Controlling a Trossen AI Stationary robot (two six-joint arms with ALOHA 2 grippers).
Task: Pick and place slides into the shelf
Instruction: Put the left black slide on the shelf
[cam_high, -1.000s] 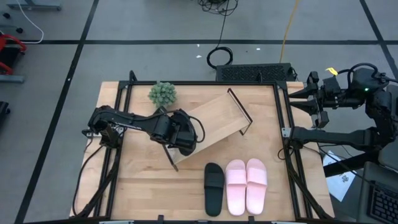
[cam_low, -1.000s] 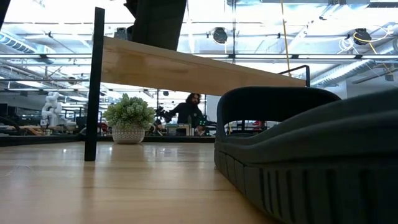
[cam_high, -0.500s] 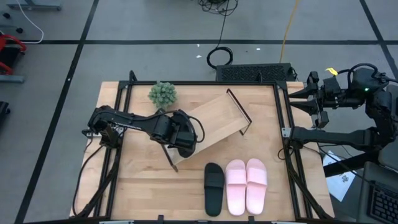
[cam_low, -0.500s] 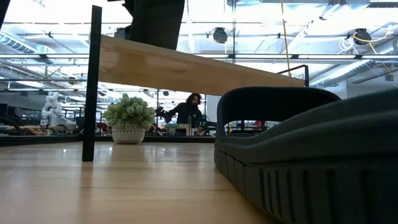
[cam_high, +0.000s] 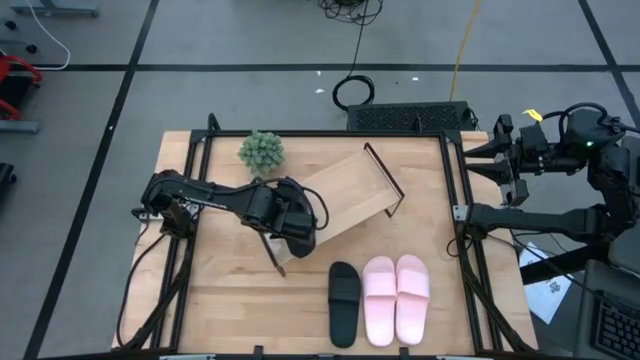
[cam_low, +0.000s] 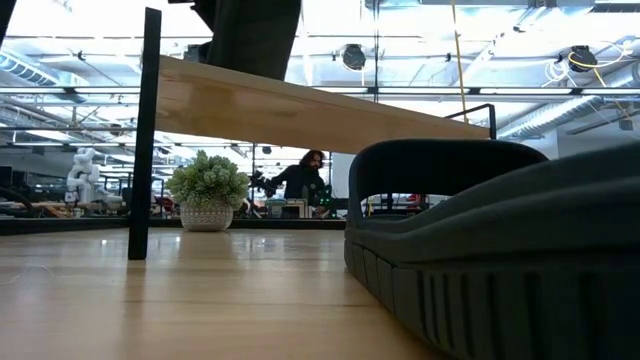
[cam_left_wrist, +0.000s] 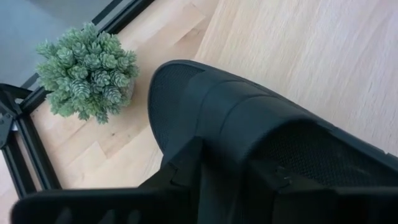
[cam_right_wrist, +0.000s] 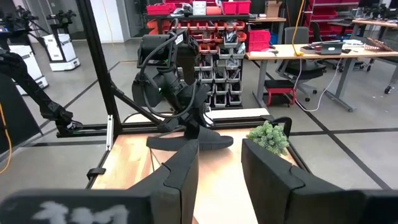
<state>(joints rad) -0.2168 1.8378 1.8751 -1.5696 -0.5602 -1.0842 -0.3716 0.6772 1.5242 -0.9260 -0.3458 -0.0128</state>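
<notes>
Below, wood tabletop (cam_high: 230, 275), grey floor (cam_high: 250, 95); left gripper (cam_high: 300, 238) seemingly pinching black slide (cam_left_wrist: 249, 124) over shelf (cam_high: 350, 195).

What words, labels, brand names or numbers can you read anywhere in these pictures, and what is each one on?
None can be read.
White marking on the right gripper's own body in the right wrist view: blurred, unreadable.
Printed sheet of paper beside the table in the high view: too small to read.
The black slide, pink slides, shelf and plant show no lettering.
</notes>
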